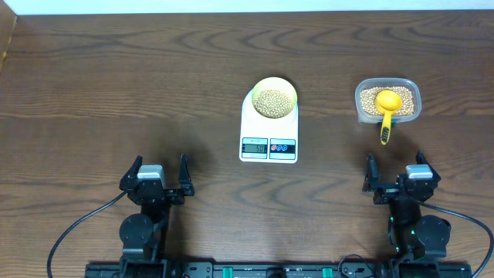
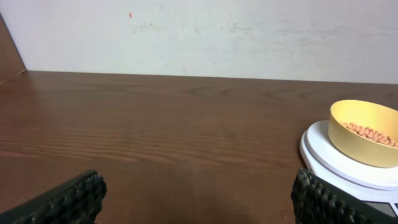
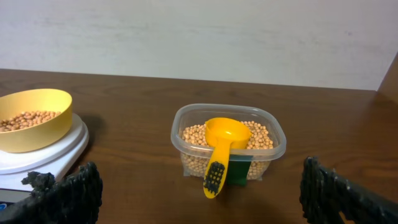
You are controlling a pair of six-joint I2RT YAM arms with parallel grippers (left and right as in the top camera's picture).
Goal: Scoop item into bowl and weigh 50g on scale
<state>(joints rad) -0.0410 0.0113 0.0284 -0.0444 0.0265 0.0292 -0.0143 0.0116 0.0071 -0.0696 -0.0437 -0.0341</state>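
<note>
White scale (image 1: 268, 131) on the brown wooden table (image 1: 116, 85), with its display and two round buttons along the near edge; digits too small to read. Pale-yellow bowl (image 1: 274, 98) on the far half of the scale, slightly overhanging the far edge, upright, partly filled with tan beans (image 1: 273, 103) in a shallow layer well below the rim. To the right of the scale, apart from it and roughly level with the bowl, a clear plastic tub (image 1: 387, 100) holding many more of the same beans. Bright yellow scoop (image 1: 387, 112) in that tub, cup resting on the beans, handle leaning over the near rim and sticking out toward the near side. Left gripper (image 1: 160, 166) to the near left of the scale, well apart from it, fingers spread wide, gripping nothing, above bare wood. Right gripper (image 1: 395, 164) to the near right of the scale, just short of the tub and in line with the scoop handle, fingers likewise spread wide, gripping nothing, touching neither tub nor scoop.
</note>
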